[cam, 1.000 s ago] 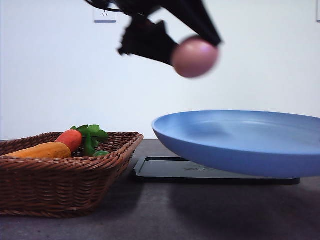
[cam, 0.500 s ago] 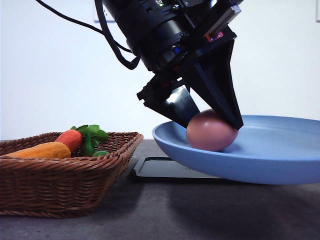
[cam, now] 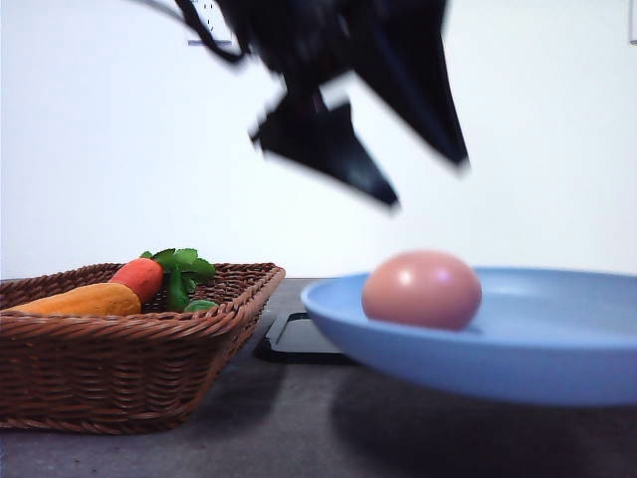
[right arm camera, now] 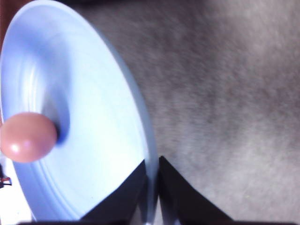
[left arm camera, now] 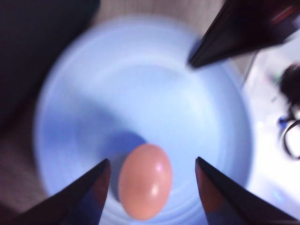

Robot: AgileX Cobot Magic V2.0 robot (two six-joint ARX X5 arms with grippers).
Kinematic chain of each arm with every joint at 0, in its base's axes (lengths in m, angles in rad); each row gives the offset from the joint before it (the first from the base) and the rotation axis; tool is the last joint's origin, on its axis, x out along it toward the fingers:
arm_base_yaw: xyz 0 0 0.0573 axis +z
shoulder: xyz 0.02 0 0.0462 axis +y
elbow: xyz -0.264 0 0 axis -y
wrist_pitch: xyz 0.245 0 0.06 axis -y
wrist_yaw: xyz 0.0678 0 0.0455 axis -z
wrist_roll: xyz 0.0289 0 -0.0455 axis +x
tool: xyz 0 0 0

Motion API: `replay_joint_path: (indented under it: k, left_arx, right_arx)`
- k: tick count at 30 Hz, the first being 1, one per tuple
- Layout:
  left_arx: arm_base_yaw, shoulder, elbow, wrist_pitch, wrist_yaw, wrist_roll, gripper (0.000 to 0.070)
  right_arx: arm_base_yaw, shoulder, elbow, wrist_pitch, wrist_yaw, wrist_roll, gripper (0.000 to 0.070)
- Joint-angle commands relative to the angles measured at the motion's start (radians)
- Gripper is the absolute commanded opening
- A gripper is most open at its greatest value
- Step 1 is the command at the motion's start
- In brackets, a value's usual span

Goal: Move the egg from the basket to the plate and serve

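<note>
The left end effector point(cam: 423, 179) has lifted off the egg point(cam: 422, 290), fingers apart. The egg lies on its side in the plate point(cam: 557, 349), long axis level. The right end effector point(right arm camera: 152, 187) pinches the plate's rim.

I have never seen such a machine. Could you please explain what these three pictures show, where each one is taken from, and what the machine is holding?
This is a robot with two arms; each ends in a two-fingered hand. One camera looks forward over the table, and one sits on each wrist. In the front view, the dark blurred shape is the left hand, open above a pinkish egg that lies in a light-blue plate. The left wrist camera looks down between its own fingers at that egg. The right wrist camera shows the right hand pinching the plate's rim, holding it above the grey table. On the table stands a wicker basket with a toy carrot, and beside it lies a black tray.
</note>
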Motion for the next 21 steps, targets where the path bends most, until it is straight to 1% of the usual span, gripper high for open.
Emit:
replay_joint_path:
  k: [1, 4, 7, 15, 21]
  left_arx:
    - [0.011, -0.038, 0.03, 0.004, 0.004, -0.003, 0.0376]
    - [0.049, -0.124, 0.03, -0.021, 0.003, -0.003, 0.0375]
    - [0.092, -0.214, 0.03, -0.045, 0.003, -0.003, 0.0374]
    - [0.203, -0.422, 0.03, -0.093, -0.003, -0.002, 0.0374]
    - [0.26, -0.511, 0.03, -0.147, -0.011, 0.002, 0.0374]
  right_arx:
    - [-0.001, 0.041, 0.023, 0.044, -0.014, -0.024, 0.0]
    - [-0.002, 0.112, 0.043, 0.102, -0.014, -0.018, 0.0]
    - [-0.002, 0.195, 0.106, 0.124, -0.013, -0.015, 0.0]
    - [-0.002, 0.455, 0.356, 0.186, -0.007, -0.007, 0.0]
    - [-0.002, 0.654, 0.537, 0.188, 0.0, -0.002, 0.0]
